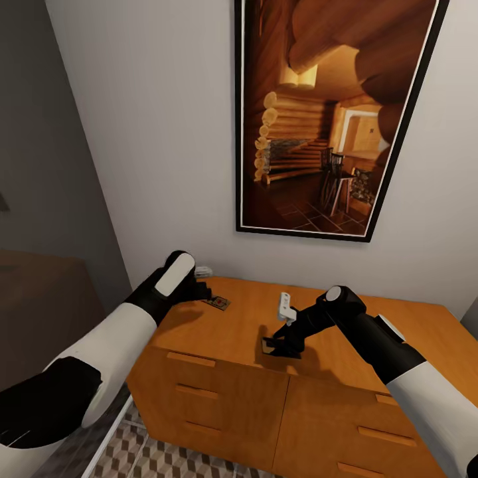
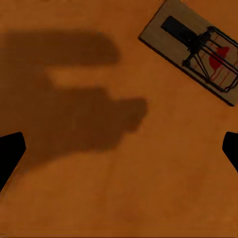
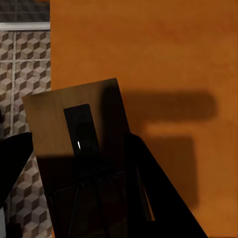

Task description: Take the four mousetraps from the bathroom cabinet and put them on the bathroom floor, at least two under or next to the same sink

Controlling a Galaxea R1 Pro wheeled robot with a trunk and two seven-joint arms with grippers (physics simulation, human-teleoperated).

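Note:
The orange-brown cabinet (image 1: 372, 332) stands against the wall. One mousetrap (image 1: 218, 303) lies flat on its top at the left rear, with wire parts and a red spot (image 2: 193, 49). My left gripper (image 1: 199, 289) hovers beside it, open (image 2: 119, 153), with the trap off to one side of the fingers (image 2: 10, 153). My right gripper (image 1: 279, 345) is shut on a second mousetrap (image 1: 269, 346) near the top's front edge. In the right wrist view this mousetrap (image 3: 74, 129) sits between the dark fingers (image 3: 153, 188) and juts past the cabinet edge over the cube-pattern bathroom floor (image 3: 25, 74).
A large framed picture (image 1: 325, 113) of a log cabin hangs on the wall above the cabinet. The drawers with bar handles (image 1: 192, 359) face me. Patterned floor tiles (image 1: 153, 458) show below, with a dark brown piece of furniture (image 1: 40, 299) at the left.

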